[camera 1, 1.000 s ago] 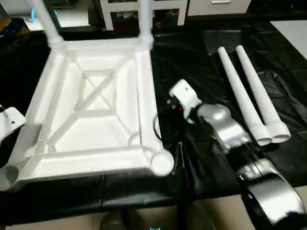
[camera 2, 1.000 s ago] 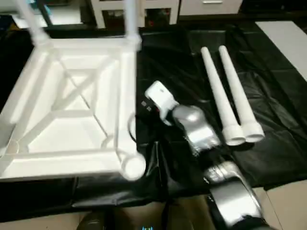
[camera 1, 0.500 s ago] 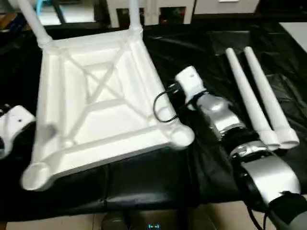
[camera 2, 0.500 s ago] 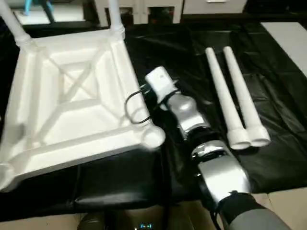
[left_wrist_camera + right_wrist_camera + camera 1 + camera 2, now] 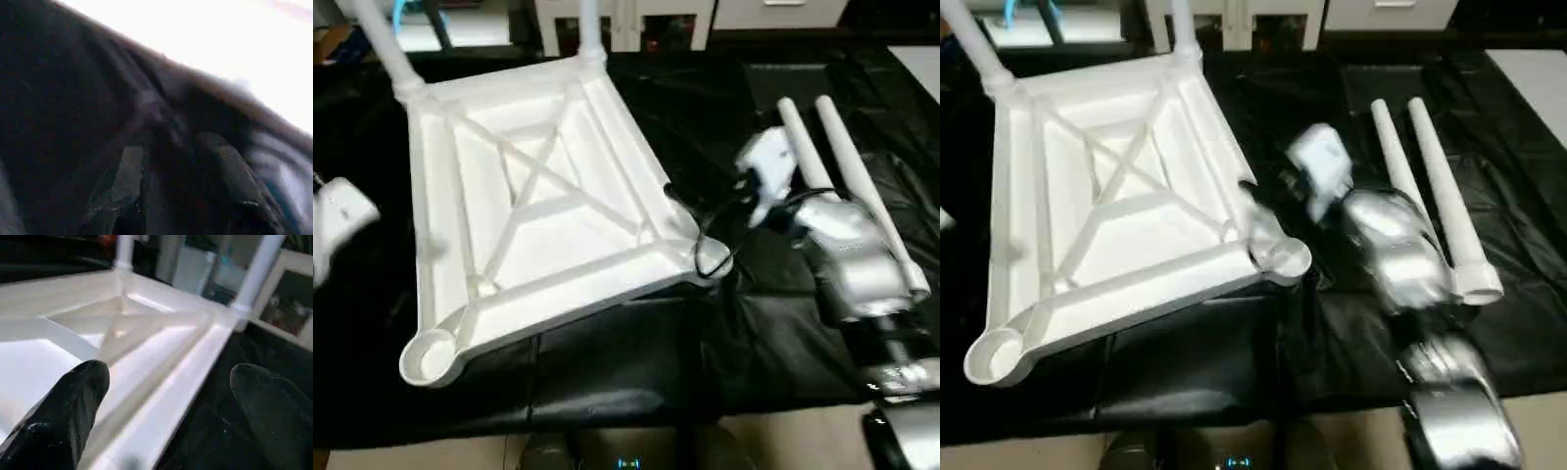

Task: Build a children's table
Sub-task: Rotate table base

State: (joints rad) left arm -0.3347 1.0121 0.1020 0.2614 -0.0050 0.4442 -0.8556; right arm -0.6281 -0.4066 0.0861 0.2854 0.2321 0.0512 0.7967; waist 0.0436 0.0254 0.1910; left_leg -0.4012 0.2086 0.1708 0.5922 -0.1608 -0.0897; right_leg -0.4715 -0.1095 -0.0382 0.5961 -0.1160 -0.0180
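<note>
Spread wide, the right gripper [image 5: 166,406] faces the table top [image 5: 538,206], upside down at centre left, one corner toward the lower left; it has swung round. Two loose legs [image 5: 1430,186] lie lengthwise at right. Left gripper [image 5: 181,196]: partly parted, empty.

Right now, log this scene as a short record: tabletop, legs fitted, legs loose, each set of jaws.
tabletop: white table top lies upside down on the black sheet, X-ribs up
legs fitted: two legs standing in the far corner sockets
empty sockets: near corner sockets, both empty
legs loose: two loose legs side by side on the sheet, at the robot's right
right gripper: jaws wide open, empty, beside the top's edge
left gripper: jaws partly open, empty
</note>
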